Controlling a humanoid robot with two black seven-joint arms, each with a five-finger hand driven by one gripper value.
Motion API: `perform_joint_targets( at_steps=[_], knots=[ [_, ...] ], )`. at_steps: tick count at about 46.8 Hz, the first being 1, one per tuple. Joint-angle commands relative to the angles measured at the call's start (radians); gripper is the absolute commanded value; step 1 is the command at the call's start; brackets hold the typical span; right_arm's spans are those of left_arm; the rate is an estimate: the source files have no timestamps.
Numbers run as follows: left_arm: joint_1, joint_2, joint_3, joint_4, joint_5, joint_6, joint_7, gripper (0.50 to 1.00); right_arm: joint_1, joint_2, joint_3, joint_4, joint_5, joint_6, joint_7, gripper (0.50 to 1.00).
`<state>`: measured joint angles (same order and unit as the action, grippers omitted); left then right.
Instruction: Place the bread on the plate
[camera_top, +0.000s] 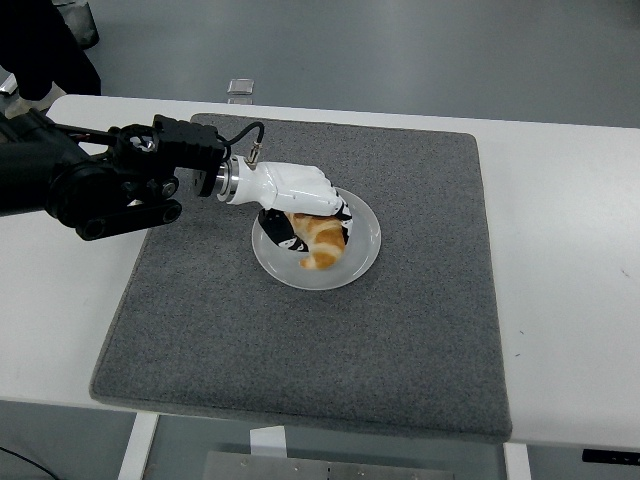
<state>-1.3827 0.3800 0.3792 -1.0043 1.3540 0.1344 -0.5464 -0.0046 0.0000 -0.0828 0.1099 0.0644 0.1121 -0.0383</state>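
table (570, 250): white, spans the frame; right half bare apart from the mat.
mat (300, 350): grey, square-ish, laid over the middle of the table.
left arm (90, 185): black, enters from the left edge at upper left, reaches right and slightly down over the mat's upper left part.
left hand (295, 195): white shell, held low over the left part of the plate, palm down, fingers curled round the bread from above.
plate (366, 232): white, round, centre of the frame, on the mat.
bread (322, 240): croissant, orange-brown, inside the plate rim at its left-centre; lower tip appears to touch the plate, contact under the hand hidden.
small object (239, 88): clear, at the table's far edge, top of frame; identity not discernible.
step: placement judged nearly done, bread is down at the plate but gripped.
next move: fingers to be opened without dragging the bread, then hand lifted clear up and to the left.
right arm: not seen.
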Motion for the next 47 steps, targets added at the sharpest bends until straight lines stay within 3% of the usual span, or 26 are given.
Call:
perform_joint_targets(
  at_steps=[1,21,37,43,47],
  knots=[
    [0.013,-0.001,0.000,0.022,0.002,0.004,0.000,0.500,0.000,0.000,0.000,-0.001,0.000,0.000,0.000,0.952],
    [0.082,-0.059,-0.002,0.099,0.034,0.059,0.011,0.500,0.000,0.000,0.000,0.001,0.000,0.000,0.000,0.952],
    [0.083,-0.059,-0.002,0.099,0.034,0.067,0.011,0.500,0.000,0.000,0.000,-0.001,0.000,0.000,0.000,0.952],
    [0.083,-0.059,-0.003,0.099,0.033,0.094,0.010,0.500,0.000,0.000,0.000,0.001,0.000,0.000,0.000,0.952],
    [0.083,-0.059,-0.003,0.096,0.025,0.099,0.008,0.632,0.000,0.000,0.000,-0.001,0.000,0.000,0.000,0.952]
  ],
)
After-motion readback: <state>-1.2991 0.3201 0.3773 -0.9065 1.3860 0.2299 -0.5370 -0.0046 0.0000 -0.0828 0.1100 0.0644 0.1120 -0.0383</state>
